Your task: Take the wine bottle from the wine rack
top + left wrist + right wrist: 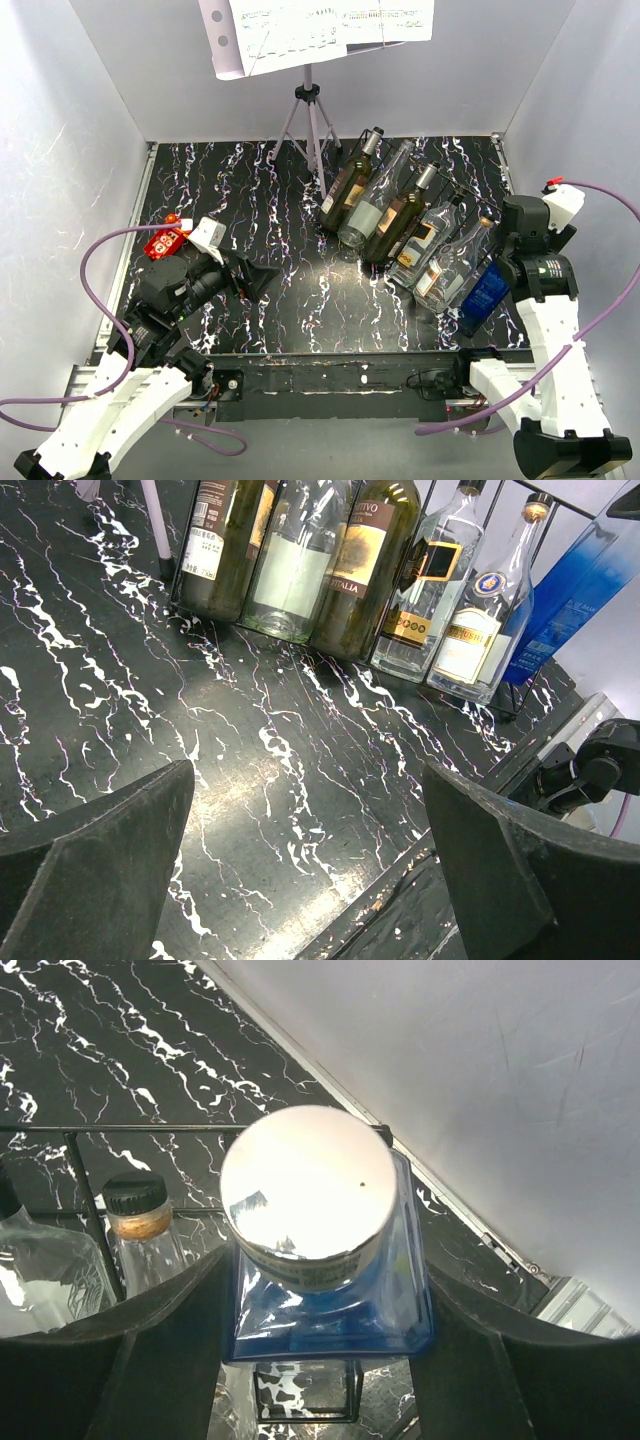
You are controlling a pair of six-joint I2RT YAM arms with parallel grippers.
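Blue square-shouldered glass bottle (305,1195), silver-capped, leans in the end slot of the black thin-wire rack (120,1128). Its long axis points up into the right claw (325,1290), whose fingers flank its shoulders; whether they clamp it I cannot tell. The left claw (305,770) gapes, well apart. A dark bottle (365,550) reads "…TIVO", "…TALIA".

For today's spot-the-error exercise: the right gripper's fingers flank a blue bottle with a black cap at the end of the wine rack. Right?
No: the cap is shiny silver, not black, as the right wrist view shows. The right gripper does flank the blue bottle at the end of the wine rack.
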